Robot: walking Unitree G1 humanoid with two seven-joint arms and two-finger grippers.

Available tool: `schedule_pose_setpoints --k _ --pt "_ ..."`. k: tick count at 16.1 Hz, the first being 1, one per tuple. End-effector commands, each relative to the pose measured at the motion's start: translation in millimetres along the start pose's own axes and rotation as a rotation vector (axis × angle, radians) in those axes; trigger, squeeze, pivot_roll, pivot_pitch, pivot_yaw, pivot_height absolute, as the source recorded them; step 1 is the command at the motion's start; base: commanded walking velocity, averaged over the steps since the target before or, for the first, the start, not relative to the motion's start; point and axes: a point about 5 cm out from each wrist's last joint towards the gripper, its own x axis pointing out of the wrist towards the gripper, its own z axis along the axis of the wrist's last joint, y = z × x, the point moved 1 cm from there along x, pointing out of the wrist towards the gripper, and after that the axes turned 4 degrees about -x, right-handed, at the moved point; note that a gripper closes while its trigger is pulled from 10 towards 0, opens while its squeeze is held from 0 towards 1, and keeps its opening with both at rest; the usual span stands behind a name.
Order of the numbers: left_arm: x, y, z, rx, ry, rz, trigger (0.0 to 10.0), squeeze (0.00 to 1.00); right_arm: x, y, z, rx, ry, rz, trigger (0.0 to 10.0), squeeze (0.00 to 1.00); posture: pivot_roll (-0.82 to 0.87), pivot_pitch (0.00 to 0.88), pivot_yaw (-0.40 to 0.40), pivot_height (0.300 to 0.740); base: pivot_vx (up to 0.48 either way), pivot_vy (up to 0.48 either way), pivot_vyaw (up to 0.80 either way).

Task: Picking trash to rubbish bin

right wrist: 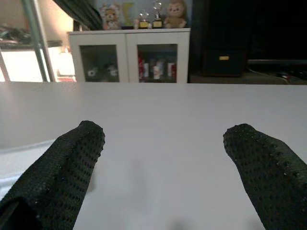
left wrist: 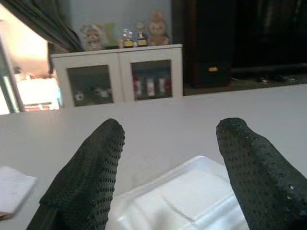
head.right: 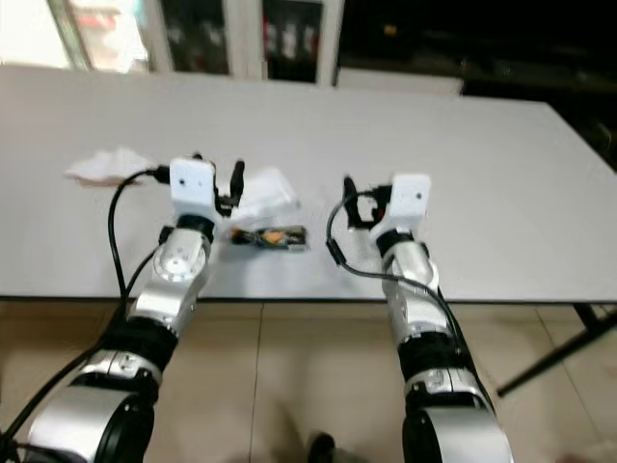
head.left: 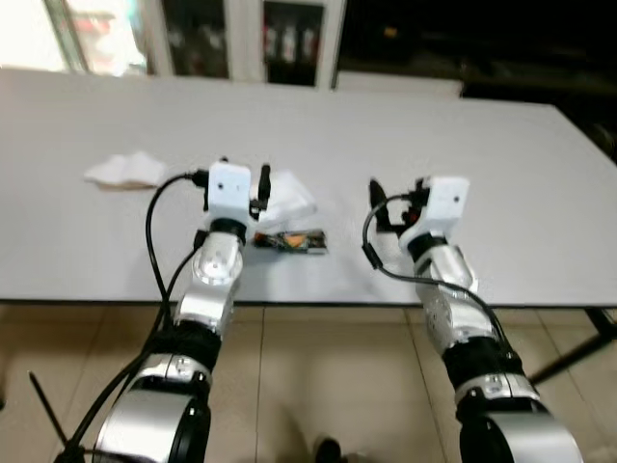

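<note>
My left claw (head.left: 258, 185) hovers over the white worktop (head.left: 501, 164) at centre-left of the head view, fingers (left wrist: 88, 172) spread apart. A white foam tray (left wrist: 182, 201) lies right between and just beyond them. A dark snack wrapper (head.left: 289, 241) sits just below the tray near the worktop's front edge. A crumpled white tissue (head.left: 125, 171) lies well apart at far left. My right claw (head.left: 386, 204) hangs at centre-right, fingers (right wrist: 67, 167) apart over bare worktop.
</note>
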Motion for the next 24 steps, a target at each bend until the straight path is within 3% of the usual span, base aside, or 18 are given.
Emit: schedule_pose_setpoints --k 1,14,20,21,22,24 --pt "-0.6 -3.3 0.2 -0.002 -0.001 -0.016 10.0 0.00 -1.1 -2.0 1.3 0.004 0.001 0.000 10.0 1.00 -0.05 0.042 -0.099 0.740 0.000 0.000 0.00" --pt "0.4 -2.8 1.8 0.002 -0.007 -0.012 10.0 0.00 -5.8 8.0 4.6 -0.003 0.011 0.171 10.0 1.00 -0.06 0.034 -0.119 0.740 0.000 0.000 0.00" --pt "-1.6 3.9 -0.8 0.003 0.001 0.004 10.0 0.00 -7.1 13.7 1.4 -0.004 0.022 0.157 10.0 1.00 -0.07 0.062 -0.105 0.740 0.000 0.000 0.00" --pt "-0.7 4.3 0.0 0.005 0.000 0.003 10.0 0.00 -7.0 14.1 1.3 -0.007 0.023 0.157 10.0 0.40 -0.07 0.061 -0.100 0.740 0.000 0.000 0.00" --pt "-0.3 4.3 0.5 0.006 0.000 0.003 10.0 0.00 -7.0 14.2 1.4 -0.014 0.022 0.157 10.0 0.00 -0.07 0.061 -0.099 0.740 0.000 0.000 0.00" --pt "0.5 2.6 1.4 0.006 -0.002 -0.003 10.0 0.00 -6.8 14.8 1.9 -0.018 0.021 0.159 10.0 0.00 -0.07 0.062 -0.095 0.740 0.000 0.000 0.00"
